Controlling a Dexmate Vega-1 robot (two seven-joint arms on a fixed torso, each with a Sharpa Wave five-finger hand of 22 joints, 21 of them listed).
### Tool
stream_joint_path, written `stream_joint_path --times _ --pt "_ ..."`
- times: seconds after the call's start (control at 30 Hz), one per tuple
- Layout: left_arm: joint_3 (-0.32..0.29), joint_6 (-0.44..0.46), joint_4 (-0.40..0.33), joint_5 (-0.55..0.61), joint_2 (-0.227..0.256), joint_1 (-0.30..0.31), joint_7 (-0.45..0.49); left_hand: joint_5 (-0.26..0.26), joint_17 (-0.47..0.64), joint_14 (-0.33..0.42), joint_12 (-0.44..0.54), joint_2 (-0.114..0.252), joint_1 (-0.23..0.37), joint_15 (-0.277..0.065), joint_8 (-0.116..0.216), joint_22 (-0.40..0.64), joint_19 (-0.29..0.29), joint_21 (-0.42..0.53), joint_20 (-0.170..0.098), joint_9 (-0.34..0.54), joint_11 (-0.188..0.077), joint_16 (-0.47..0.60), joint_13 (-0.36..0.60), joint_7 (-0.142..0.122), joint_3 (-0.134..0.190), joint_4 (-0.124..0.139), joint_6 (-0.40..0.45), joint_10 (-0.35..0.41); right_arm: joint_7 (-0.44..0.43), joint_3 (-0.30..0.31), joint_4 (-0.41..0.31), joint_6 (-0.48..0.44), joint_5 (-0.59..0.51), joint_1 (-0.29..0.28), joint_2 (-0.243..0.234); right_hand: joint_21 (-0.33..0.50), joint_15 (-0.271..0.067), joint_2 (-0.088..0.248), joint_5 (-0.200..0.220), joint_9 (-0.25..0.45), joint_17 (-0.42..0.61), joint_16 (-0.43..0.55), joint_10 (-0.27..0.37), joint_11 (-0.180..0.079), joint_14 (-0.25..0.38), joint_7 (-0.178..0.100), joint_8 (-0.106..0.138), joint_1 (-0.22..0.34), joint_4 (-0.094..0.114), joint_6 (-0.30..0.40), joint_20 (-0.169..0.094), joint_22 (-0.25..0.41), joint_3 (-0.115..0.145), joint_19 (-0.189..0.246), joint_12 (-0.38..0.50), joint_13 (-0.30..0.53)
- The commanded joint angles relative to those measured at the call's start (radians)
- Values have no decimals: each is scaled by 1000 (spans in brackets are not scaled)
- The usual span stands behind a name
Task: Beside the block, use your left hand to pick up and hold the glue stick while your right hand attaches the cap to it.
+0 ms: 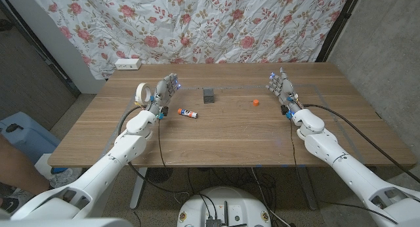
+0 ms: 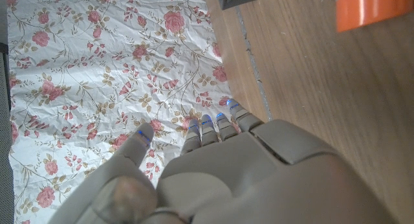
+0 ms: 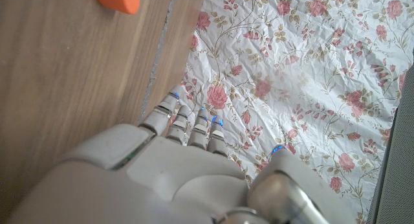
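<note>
Plainly nothing has been grasped yet, so I judge the task to be at its very start. Going from the left of the head view: a roll of tape point(image 1: 142, 91) stands on the surface point(image 1: 216, 138) left of centre, just beside the left hand point(image 1: 165, 90). That hand is raised with its palm upright, and its fingers point(image 1: 172, 81) are spread and hold nothing. The left wrist view shows the same: fingers apart against the flowered cloth point(image 1: 216, 23).

Just right of and below that hand lies the glue stick point(image 1: 188, 112), on its side, a white body with an orange end. It is near the left hand but not touching it. There is dark print on the body, too small to read. Right of and above it, near the middle of the frame, stands the dark grey block point(image 1: 209, 95). Further right, well apart from the stick, sits the orange cap point(image 1: 255, 102).

On the right side the right hand point(image 1: 282, 86) is also upright, fingers apart and empty, close to the cap but not on it.

The next move, as I judge it, calls for the left hand to come down over the stick and close round its white body, leaving the open end free. The right hand then has to pinch the small cap and carry it across to that end. A white power strip point(image 1: 128, 63) lies at the surface's upper left edge; no writing on it can be read.
</note>
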Motion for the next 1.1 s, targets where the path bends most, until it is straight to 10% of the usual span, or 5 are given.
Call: stream_joint_path --times 0.03,0.83,1.1 --pt "-6 -2 -41 24 35 19 6 2 4 -6 5 63 9 -5 6 3 11 6 1 5 -6 4 3 -3 8 -13 15 7 -32 -13 -18 20 -28 -13 15 7 -2 -4 5 2 1 4 8 2 7 2 7 10 -1 6 -2 4 8 6 4 3" --pt "30 11 -102 211 182 -7 -8 -5 6 34 11 24 150 -37 24 0 32 1 -2 6 -50 4 3 -35 38 -252 120 86 -68 -20 -40 34 -77 -19 5 8 -8 2 10 2 -14 6 10 2 7 0 9 17 -12 11 -10 4 15 -3 7 -5" --pt "35 41 -153 288 250 0 7 -4 6 51 16 22 175 -44 31 1 38 1 -3 7 -55 8 4 -38 39 -274 147 109 -80 -15 -47 36 -85 -26 -1 8 -8 3 11 2 -18 6 13 3 7 1 10 18 -15 13 -11 3 16 -3 8 -7"
